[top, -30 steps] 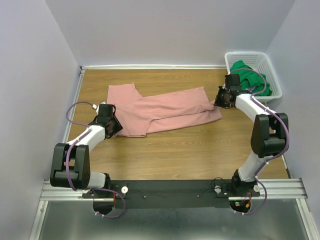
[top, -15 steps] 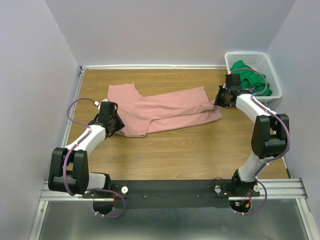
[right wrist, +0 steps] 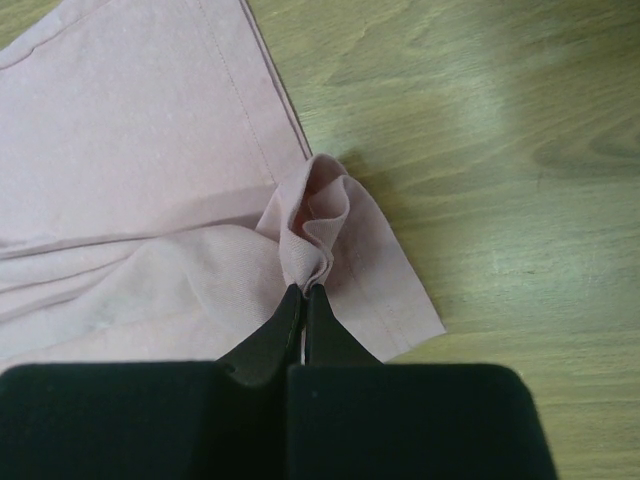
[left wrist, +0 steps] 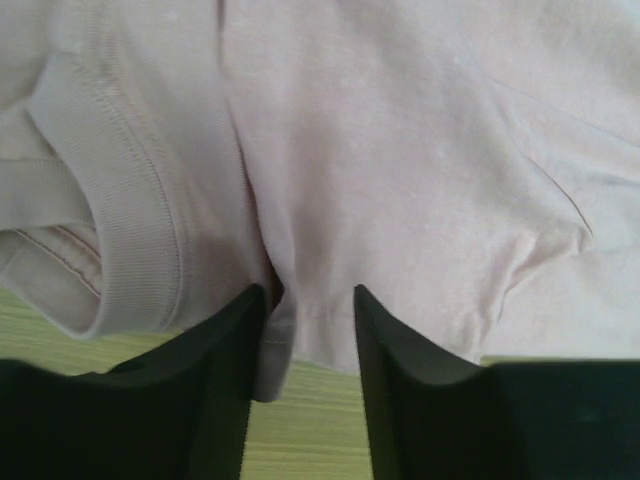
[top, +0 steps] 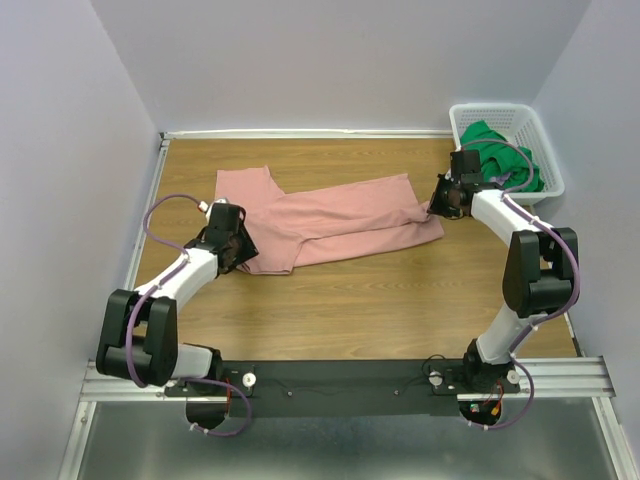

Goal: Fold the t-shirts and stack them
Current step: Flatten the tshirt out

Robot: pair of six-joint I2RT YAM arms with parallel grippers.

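1. Garment position. The dusty-pink soft cloth t-shirt lies spread across the middle of the brown wood-grain table, long axis running left to right, partly doubled over. The bright green cloth t-shirt sits in the white plastic lattice basket at the far right corner, untouched.

2. Right gripper. Jaws are clenched on a small bunched pinch of the pink shirt's right-hand edge, beside a hemmed corner. Judged purpose: to anchor that end so the cloth can be tensioned or lifted together with the other arm.

3. Left gripper. Jaws stand apart, straddling the near edge of the pink shirt just beside the ribbed collar (the cloth lies between the fingers but is not clamped). Judged purpose: to line up a second grasp point opposite the right one.

4. Change from the earlier frames. The left gripper has advanced toward the shirt and now overlaps its left edge; its cable loop has shifted with it. The right arm and the lie of the pink shirt are unchanged.
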